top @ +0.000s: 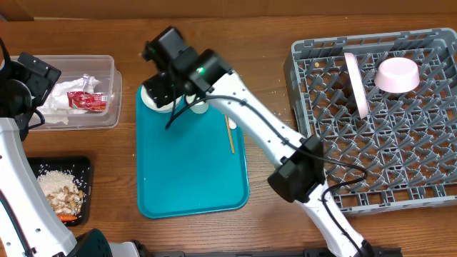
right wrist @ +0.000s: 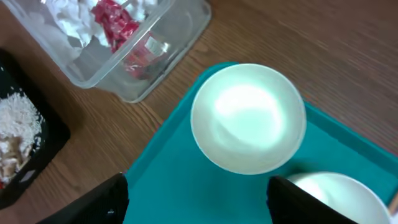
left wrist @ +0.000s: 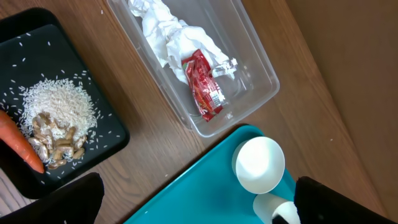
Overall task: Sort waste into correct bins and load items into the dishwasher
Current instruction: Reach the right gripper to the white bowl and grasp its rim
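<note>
1. The white bowl (right wrist: 249, 118) sits upright in the far-left corner of the teal tray (top: 193, 171), with the white cup (right wrist: 336, 193) just beside it on the right.
2. The right gripper (right wrist: 198, 180) hangs above the bowl, fingers wide and empty.
3. I judge a rim pinch best: one finger inside the bowl, one outside, on the side away from the cup.
4. I lift straight up, then carry it right to the dish rack (top: 400, 164).
5. The left gripper (left wrist: 199, 186) is spread wide and empty, and plays no part in this step.

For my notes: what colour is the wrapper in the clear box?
The wrapper is red; see left wrist view.
</note>
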`<control>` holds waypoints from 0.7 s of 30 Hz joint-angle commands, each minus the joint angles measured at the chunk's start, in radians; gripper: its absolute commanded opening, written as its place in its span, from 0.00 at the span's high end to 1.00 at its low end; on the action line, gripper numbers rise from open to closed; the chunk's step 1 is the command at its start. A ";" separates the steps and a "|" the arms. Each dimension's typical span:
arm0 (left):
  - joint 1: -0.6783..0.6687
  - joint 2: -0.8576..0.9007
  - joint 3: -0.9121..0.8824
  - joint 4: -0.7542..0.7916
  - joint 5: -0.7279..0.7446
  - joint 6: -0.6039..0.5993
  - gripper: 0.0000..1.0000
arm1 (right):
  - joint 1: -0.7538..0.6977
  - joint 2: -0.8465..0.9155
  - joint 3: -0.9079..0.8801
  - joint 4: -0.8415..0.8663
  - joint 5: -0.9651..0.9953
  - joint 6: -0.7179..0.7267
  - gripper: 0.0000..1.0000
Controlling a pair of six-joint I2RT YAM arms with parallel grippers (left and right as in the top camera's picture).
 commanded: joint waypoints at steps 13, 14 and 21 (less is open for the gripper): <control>0.000 0.000 0.003 -0.003 0.000 -0.014 0.00 | 0.027 0.162 0.008 0.090 0.064 -0.272 0.30; 0.000 0.000 0.003 -0.003 0.000 -0.014 0.00 | 0.028 0.166 0.008 0.095 0.064 -0.272 0.31; 0.000 0.000 0.003 -0.003 0.000 -0.014 0.00 | 0.050 0.182 0.008 0.103 0.058 -0.294 0.32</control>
